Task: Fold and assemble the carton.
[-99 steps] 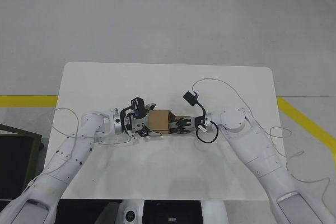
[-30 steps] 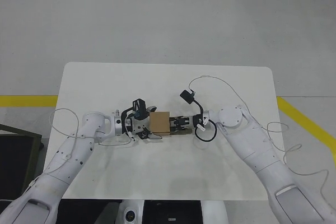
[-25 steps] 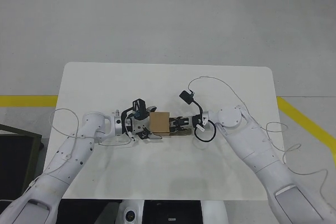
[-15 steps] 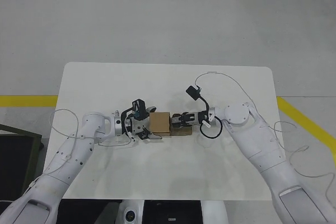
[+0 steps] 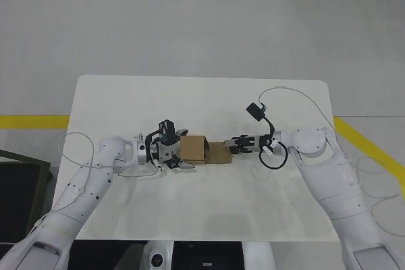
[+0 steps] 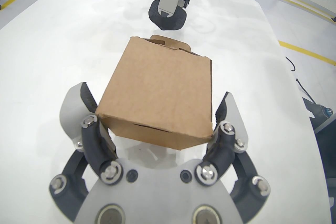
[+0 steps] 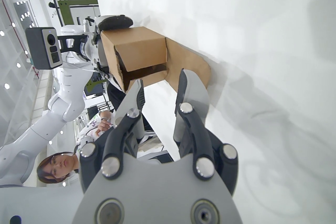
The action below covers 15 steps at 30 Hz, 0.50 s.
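Shadow hides the inside of the carton [image 7: 135, 50].

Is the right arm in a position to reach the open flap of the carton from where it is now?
Probably yes. The right gripper is open just short of the flap, which sticks out above the table pointing toward it, nothing between them. The left gripper holds the carton at its far end.

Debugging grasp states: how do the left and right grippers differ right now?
Left gripper holds the carton by its closed end between its fingers; right gripper is open and holds nothing. Left touches the carton; right sits apart, just off the open flap. Both lie low over the table, facing each other.
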Motion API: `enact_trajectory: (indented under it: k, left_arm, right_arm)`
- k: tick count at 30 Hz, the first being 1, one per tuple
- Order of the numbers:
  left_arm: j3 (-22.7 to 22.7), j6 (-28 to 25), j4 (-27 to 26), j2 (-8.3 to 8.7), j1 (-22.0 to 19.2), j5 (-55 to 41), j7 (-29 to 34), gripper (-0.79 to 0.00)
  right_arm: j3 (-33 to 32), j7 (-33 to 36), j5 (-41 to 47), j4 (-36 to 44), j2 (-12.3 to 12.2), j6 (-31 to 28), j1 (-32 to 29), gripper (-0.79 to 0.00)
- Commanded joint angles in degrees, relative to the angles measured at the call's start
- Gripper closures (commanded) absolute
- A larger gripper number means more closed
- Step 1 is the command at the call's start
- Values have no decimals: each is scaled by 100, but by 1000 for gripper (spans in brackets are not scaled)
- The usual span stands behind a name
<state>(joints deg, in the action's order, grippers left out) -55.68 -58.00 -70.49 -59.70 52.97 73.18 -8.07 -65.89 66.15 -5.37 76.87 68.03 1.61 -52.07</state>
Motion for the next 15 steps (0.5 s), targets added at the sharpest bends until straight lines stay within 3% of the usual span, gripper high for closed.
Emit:
enact_trajectory:
  k: [1, 15]
  left_arm:
    - [-7, 0, 4, 1, 3, -11, 5, -785]
    - [19, 0, -6, 1, 11, -21, 34, -785]
  right_arm:
    - [-47, 2, -28, 68, -26, 44, -88, -249]
    - [-1, -170, -141, -27, -95, -20, -261, -326]
